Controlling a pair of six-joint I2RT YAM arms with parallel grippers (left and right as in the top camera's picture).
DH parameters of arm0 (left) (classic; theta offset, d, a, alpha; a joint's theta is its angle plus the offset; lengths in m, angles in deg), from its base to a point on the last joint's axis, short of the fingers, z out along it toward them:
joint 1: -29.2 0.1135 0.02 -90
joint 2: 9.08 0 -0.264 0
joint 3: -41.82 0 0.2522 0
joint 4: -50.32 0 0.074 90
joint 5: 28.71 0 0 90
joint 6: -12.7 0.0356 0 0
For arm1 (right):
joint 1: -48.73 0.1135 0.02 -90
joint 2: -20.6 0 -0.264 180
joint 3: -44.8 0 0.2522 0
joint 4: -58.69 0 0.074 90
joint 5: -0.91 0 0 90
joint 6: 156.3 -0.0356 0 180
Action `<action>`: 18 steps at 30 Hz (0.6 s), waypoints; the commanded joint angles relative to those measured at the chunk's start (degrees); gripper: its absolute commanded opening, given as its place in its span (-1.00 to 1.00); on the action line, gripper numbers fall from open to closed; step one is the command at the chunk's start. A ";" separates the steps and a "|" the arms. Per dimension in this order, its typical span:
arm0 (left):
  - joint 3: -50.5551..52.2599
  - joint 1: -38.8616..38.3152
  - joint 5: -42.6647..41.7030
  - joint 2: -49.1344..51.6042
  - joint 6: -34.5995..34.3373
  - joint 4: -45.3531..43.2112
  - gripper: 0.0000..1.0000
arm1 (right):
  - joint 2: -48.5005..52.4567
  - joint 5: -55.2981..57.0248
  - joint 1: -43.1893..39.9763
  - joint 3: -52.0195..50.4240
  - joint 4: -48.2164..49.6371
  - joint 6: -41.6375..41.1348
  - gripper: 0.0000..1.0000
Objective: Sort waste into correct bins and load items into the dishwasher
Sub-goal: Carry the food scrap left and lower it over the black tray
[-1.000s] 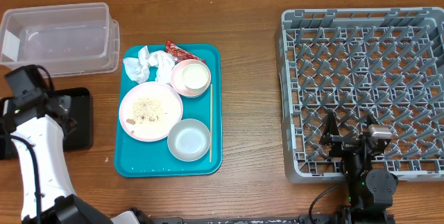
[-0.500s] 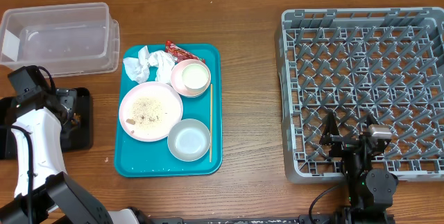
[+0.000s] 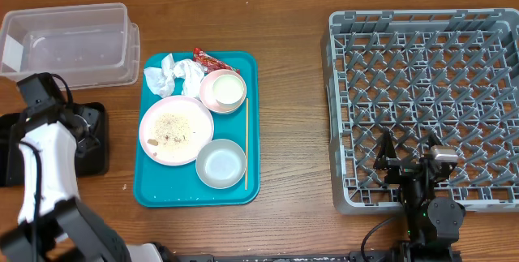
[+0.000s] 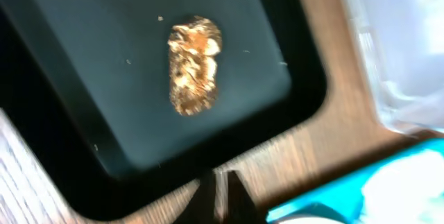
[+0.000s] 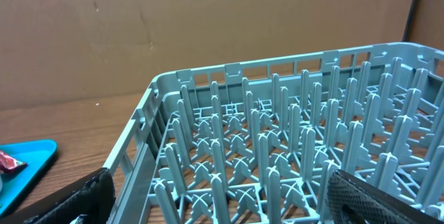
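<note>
My left gripper [image 4: 220,195] is shut and empty, its tips over the right side of the black bin [image 4: 90,161]. A golden food scrap [image 4: 194,63] lies in that bin. In the overhead view the left gripper [image 3: 87,126] is above the black bin [image 3: 96,163], left of the teal tray [image 3: 252,124]. The tray holds a crumb-covered plate [image 3: 174,130], a grey bowl [image 3: 221,163], a white cup [image 3: 223,90], crumpled napkins [image 3: 172,74], a red wrapper [image 3: 209,57] and a chopstick [image 3: 246,140]. My right gripper [image 5: 239,203] is open and empty at the front of the grey dish rack [image 3: 426,67].
A clear plastic bin [image 3: 69,43] stands at the back left, behind the black bin. Its corner [image 4: 402,44] and the tray's corner [image 4: 347,196] show in the left wrist view. Bare wood lies between the tray and the rack [image 5: 291,113].
My left arm has shifted a little toward the back and right over the black bin. The right arm and the things on the tray have not moved.
</note>
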 commanded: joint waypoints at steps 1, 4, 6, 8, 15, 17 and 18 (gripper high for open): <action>-0.02 -0.09 3.04 5.53 1.42 -1.42 -0.92 | -0.55 -0.15 -0.11 -0.59 0.33 0.15 1.00; -0.02 -0.07 3.02 8.52 1.44 -2.40 -0.92 | -0.55 -0.15 -0.11 -0.59 0.35 0.15 1.00; -0.02 -0.07 2.80 9.60 2.08 -3.10 -0.92 | -0.55 -0.15 -0.11 -0.59 0.33 0.15 0.99; -0.04 -0.07 1.22 9.90 4.09 -3.21 -0.92 | -0.55 -0.15 -0.11 -0.59 0.33 0.15 1.00; 0.11 -0.70 -3.19 10.14 9.77 -1.18 -0.92 | -0.55 -0.15 -0.11 -0.59 0.33 0.15 1.00; 0.52 -1.09 -3.17 10.14 9.79 -0.94 -0.92 | -0.55 -0.15 -0.11 -0.59 0.33 0.15 1.00; 0.70 -1.29 -3.21 10.14 9.77 -0.42 -0.92 | -0.55 -0.13 -0.11 -0.59 0.33 0.15 1.00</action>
